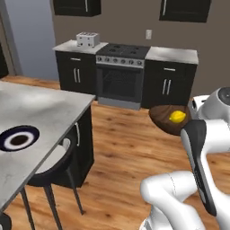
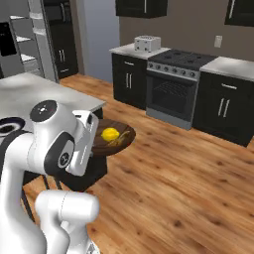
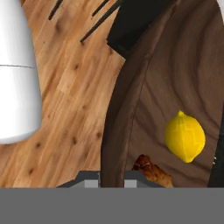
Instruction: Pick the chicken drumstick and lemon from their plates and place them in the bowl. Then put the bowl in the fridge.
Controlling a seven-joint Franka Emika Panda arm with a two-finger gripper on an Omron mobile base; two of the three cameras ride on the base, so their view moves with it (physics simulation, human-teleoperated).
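The dark brown wooden bowl [image 1: 161, 117] [image 2: 122, 141] [image 3: 175, 83] hangs in the air over the wooden floor. My gripper [image 3: 111, 183] is shut on the bowl's rim, one finger on each side of the wall. Inside the bowl lie the yellow lemon [image 1: 177, 117] [image 2: 110, 134] [image 3: 185, 136] and the golden-brown chicken drumstick [image 3: 152, 170], which is partly cut off at the bottom of the hand view. A navy-rimmed plate [image 1: 18, 139] [image 2: 7, 127] sits bare on the grey island counter. The fridge [image 2: 25, 49] stands open at the far left, showing its white shelves.
The grey island counter [image 1: 40, 112] is to the left, with a dark stool [image 1: 54, 166] tucked under it. A stove [image 1: 120, 74], black cabinets and a toaster [image 1: 87, 39] line the back wall. Open wooden floor lies between.
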